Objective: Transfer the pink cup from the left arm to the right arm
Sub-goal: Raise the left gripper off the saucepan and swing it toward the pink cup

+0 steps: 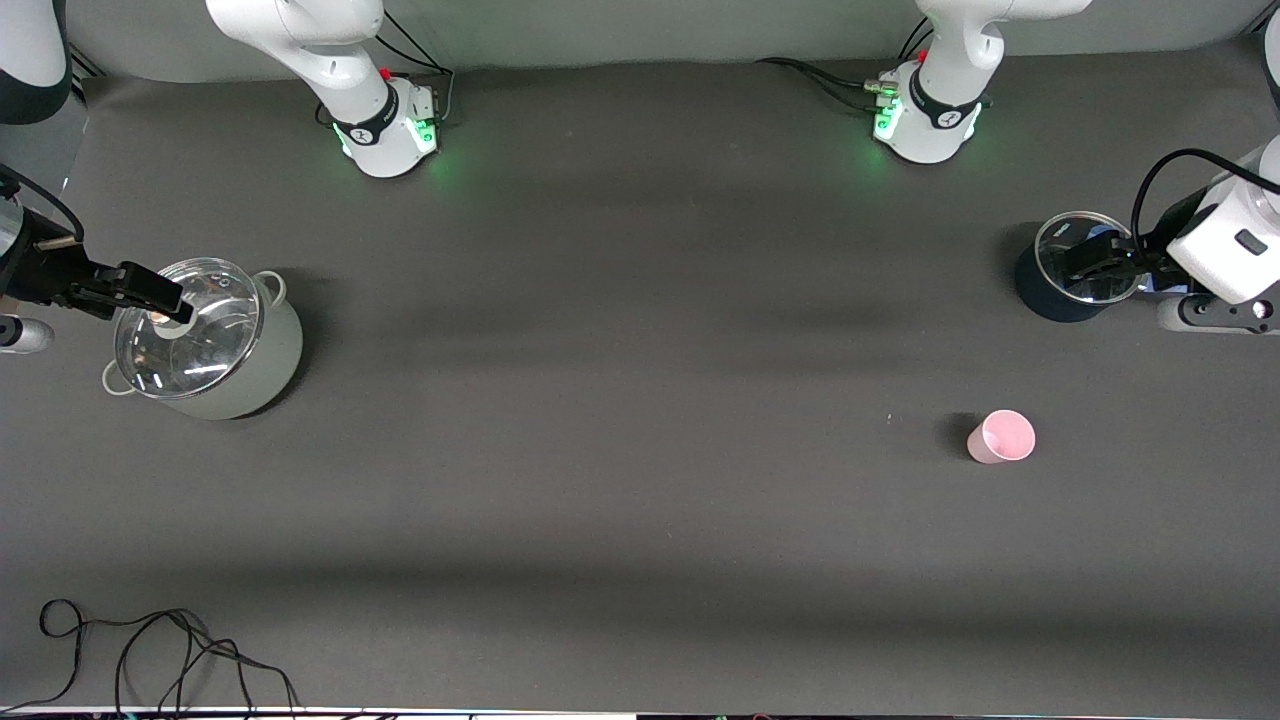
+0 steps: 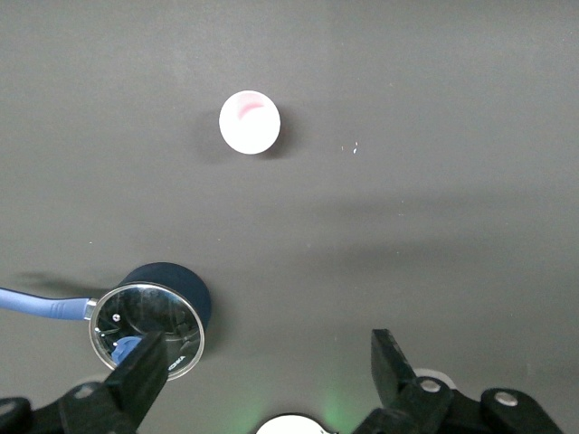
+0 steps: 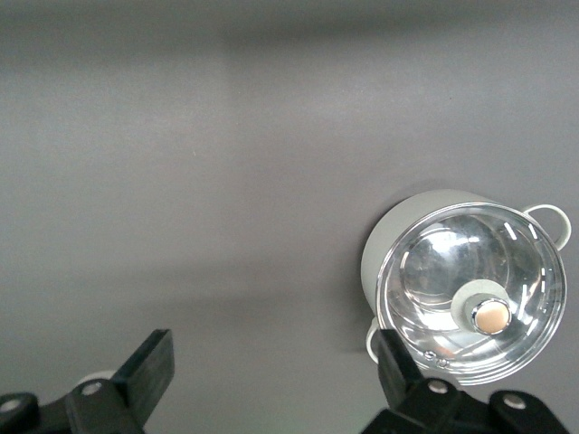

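The pink cup (image 1: pixel 1000 437) stands upright on the dark table, toward the left arm's end, nearer to the front camera than the dark pot. It also shows in the left wrist view (image 2: pixel 249 122), well apart from the fingers. My left gripper (image 1: pixel 1098 262) hangs over the dark pot, open and empty (image 2: pixel 267 366). My right gripper (image 1: pixel 150 290) hangs over the pale pot at the right arm's end, open and empty (image 3: pixel 271 369).
A dark blue pot with a glass lid (image 1: pixel 1070 270) (image 2: pixel 158 312) stands at the left arm's end. A pale grey pot with a glass lid and knob (image 1: pixel 205 340) (image 3: pixel 466 289) stands at the right arm's end. Loose black cables (image 1: pixel 160 650) lie by the front edge.
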{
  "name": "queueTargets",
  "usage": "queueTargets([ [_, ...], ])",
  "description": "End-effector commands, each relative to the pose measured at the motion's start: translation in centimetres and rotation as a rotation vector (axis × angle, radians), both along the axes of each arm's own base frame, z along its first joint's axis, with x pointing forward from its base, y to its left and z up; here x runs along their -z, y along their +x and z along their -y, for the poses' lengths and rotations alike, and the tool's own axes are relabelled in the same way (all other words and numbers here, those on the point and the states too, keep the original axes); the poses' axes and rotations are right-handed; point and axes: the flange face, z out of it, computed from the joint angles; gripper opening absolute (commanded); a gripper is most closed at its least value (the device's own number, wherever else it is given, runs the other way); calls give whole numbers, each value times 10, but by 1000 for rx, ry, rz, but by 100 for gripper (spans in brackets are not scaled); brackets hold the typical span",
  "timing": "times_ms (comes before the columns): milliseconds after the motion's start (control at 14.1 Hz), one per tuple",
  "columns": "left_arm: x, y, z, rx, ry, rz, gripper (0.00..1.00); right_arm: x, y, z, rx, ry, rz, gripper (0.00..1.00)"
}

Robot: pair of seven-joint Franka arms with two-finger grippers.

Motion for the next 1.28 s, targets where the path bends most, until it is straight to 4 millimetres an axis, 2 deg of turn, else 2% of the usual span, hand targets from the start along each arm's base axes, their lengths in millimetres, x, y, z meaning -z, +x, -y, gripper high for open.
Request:
queueTargets([
  [0,-2,1,3,3,19,10,100,-4,4,-3,-4,12,6,100],
  [638,-10,4,6,17,15,31,100,-5,4,-1,-1,12,7,100],
  [922,-17,13,10,38,13,54,100,-4,4,2,-3,12,3,100],
  [1206,-21,28,-11,250,-23,83,100,-4,4,1,-1,12,4,100],
])
